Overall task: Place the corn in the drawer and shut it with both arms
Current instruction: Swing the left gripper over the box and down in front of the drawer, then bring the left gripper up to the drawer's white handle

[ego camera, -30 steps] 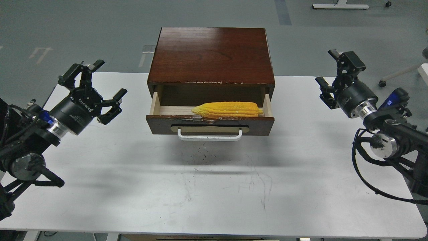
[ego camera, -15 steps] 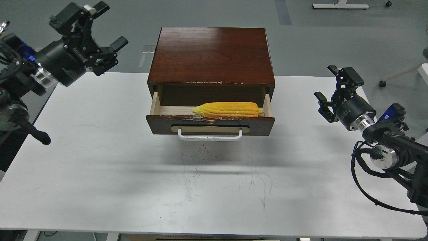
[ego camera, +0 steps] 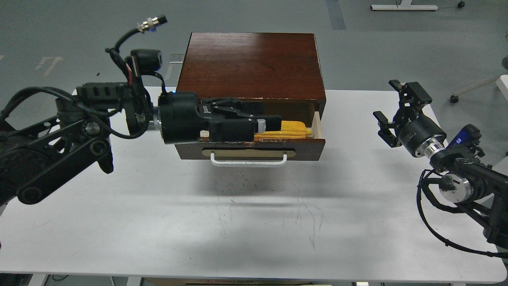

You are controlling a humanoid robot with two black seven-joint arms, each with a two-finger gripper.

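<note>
The yellow corn lies lengthwise inside the open drawer, whose dark chipped front carries a white bar handle. My left gripper reaches in from the left across the drawer opening, over the corn, and hides the cob's left half. Its dark fingers overlap, but they are open; I cannot tell whether they are touching the corn. My right gripper is open and empty, hovering over the table well to the right of the drawer.
The drawer belongs to a dark red-brown wooden cabinet at the back middle of the white table. My left arm's forearm and cables cross the table's left part. Grey floor lies beyond the table.
My left arm swung from the far left up and right, so its gripper now lies across the drawer opening over the corn. The right arm sank slightly; the corn and drawer stayed put.
</note>
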